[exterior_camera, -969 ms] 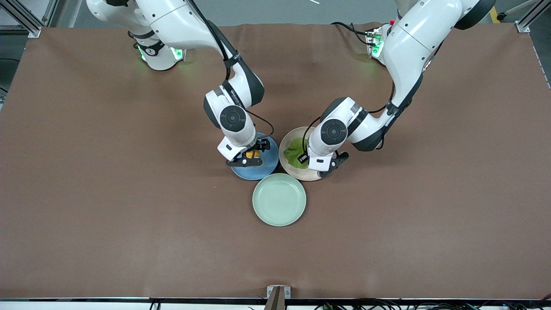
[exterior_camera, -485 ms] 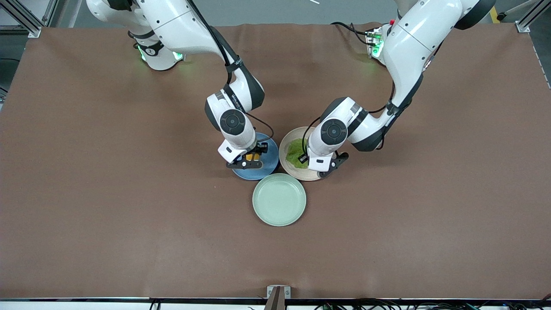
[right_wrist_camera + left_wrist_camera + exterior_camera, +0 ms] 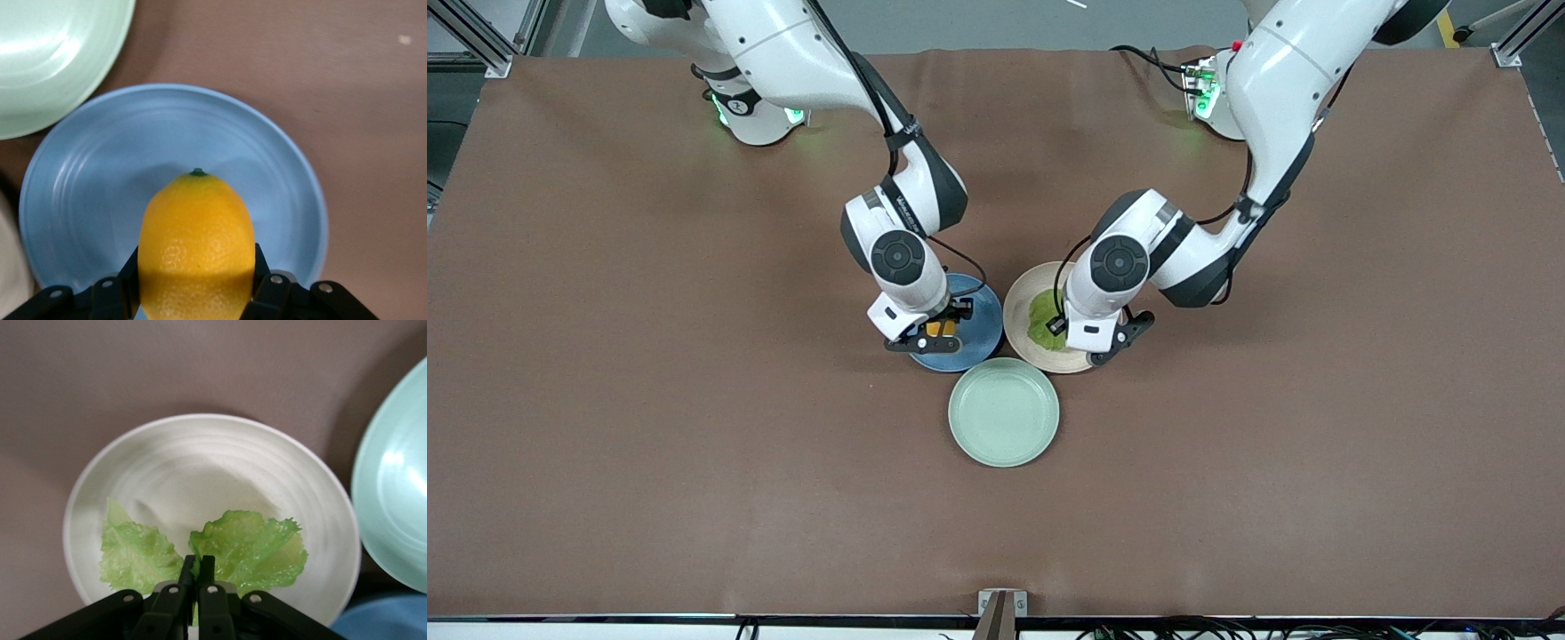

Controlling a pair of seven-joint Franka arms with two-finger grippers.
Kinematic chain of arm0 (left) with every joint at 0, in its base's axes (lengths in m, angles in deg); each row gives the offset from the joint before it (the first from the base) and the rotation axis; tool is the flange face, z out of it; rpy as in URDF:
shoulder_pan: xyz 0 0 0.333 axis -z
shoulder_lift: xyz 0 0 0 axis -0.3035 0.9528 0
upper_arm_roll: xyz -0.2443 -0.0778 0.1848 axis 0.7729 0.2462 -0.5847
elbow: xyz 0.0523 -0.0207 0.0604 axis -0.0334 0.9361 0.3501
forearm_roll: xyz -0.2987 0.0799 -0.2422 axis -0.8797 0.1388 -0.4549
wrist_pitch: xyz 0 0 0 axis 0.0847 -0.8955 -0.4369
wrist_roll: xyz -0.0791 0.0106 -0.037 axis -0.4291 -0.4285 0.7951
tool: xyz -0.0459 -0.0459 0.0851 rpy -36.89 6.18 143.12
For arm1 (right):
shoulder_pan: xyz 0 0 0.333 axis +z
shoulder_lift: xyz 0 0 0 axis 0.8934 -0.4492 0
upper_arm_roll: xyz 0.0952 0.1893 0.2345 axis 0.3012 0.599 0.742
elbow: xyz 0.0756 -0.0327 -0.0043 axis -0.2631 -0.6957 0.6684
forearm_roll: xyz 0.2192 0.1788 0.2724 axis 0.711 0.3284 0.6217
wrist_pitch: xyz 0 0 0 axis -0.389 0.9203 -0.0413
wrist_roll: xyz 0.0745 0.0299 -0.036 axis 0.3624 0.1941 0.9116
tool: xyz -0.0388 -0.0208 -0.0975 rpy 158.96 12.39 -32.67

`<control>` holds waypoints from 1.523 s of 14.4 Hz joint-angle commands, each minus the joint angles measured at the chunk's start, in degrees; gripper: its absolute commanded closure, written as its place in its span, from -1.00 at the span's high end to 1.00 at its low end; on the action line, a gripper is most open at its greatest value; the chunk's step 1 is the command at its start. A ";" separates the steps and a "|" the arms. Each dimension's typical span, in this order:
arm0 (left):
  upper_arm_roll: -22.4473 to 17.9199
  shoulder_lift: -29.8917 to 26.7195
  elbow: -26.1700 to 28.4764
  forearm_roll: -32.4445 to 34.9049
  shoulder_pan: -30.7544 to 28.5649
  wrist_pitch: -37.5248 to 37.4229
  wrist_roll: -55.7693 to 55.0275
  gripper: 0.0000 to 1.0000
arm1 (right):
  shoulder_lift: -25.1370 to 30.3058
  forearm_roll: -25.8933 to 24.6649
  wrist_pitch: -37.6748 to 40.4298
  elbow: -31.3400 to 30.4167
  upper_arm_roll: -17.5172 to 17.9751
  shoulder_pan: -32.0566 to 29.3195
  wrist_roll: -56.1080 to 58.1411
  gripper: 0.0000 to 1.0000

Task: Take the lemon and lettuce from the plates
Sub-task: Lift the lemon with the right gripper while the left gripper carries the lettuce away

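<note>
Pincer right (image 3: 197, 293) clasped the lemon (image 3: 197, 247) above the blue plate (image 3: 280, 173), pincer left (image 3: 197, 570) pinched the lettuce (image 3: 250, 547) over the beige plate (image 3: 200, 467); both picks looked nearly complete.

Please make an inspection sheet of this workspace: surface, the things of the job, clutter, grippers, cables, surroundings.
Surface: brown table cover, a few faint creases.
Job's things: lemon in the right gripper over the blue plate; lettuce pinched by the left gripper, folded, over the beige plate.
Clutter: mint green plate with nothing in it, nearer the front camera than the other two plates.
Grippers: right gripper shut on the lemon; left gripper shut on the lettuce.
Cables: black cable on the table by the left arm's base; more cables along the table's near edge.
Surroundings: aluminium frame posts at the corners.
</note>
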 commanded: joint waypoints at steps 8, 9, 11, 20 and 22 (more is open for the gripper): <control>-0.28 -6.21 -0.07 1.22 -18.65 -6.19 5.07 -1.00 | 22.39 -12.01 20.51 -10.32 -1.44 -24.97 23.86 -0.40; -0.28 -4.81 -0.25 1.39 -21.28 -6.02 5.15 -1.00 | 22.21 -12.01 19.11 -10.49 -1.44 -28.58 28.70 -0.40; -0.28 -2.35 -0.08 4.53 -24.11 -5.49 5.16 -0.99 | 19.59 -12.01 13.76 -11.63 -1.44 -34.39 37.50 -0.37; -0.72 3.29 -0.16 8.16 -27.91 -6.27 2.97 1.00 | 7.11 -11.66 -12.44 -19.11 -1.27 -42.59 46.06 -0.36; -0.46 -0.29 -0.69 8.51 -27.90 -8.11 2.34 1.00 | 5.87 -11.13 -14.12 -19.11 -1.27 -42.59 46.06 -0.31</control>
